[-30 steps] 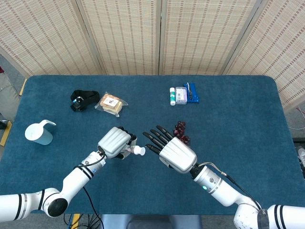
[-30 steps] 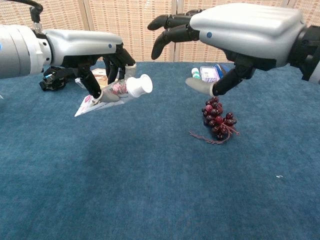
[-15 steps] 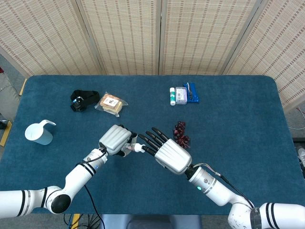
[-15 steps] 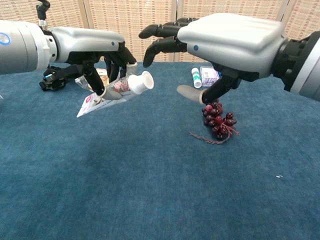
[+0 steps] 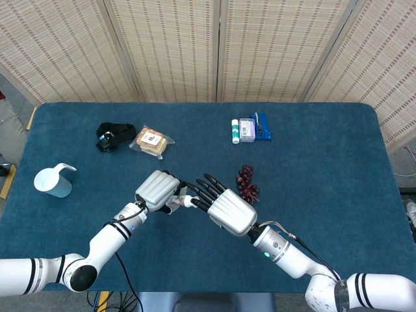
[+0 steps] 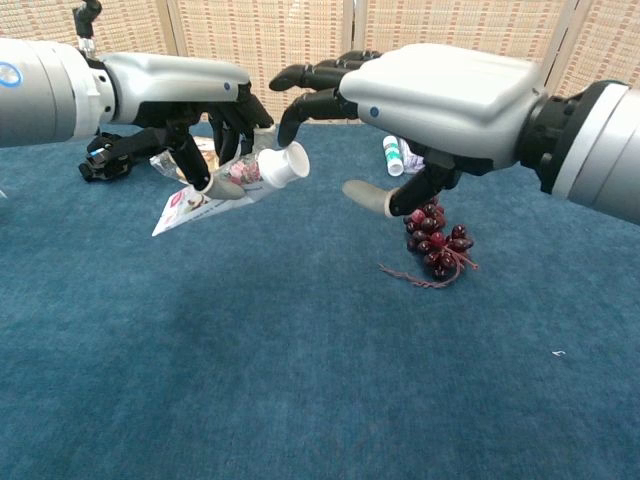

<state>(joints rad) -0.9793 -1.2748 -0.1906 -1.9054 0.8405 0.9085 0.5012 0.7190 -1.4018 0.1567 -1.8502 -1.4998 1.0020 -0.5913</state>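
Two robot hands met over the middle of a blue-covered desk [image 5: 325, 169], nearer its front edge. On the left, the left hand [image 5: 156, 190] gripped a squeezed tube [image 6: 215, 193] with a white cap [image 6: 283, 165], holding it off the cloth with the cap pointing toward the other hand. From the right, the right hand [image 5: 224, 208] reached in, palm down, holding nothing, its dark fingers [image 6: 312, 78] spread and arched just above the cap; whether they touched it could not be told from either view. A bunch of dark red grapes [image 6: 436, 243] lay on the cloth just beneath and behind the right hand.

Toward the back edge of the desk, near its middle, lay a small white bottle with a green cap [image 5: 235, 131], a small packet [image 5: 246, 129] and a blue item [image 5: 261, 127], side by side. Toward the back left lay a black object [image 5: 114, 136] and, just beside it, a wrapped sandwich [image 5: 152, 142]. Near the left edge stood a pale blue cup with a white handle [image 5: 54, 181].
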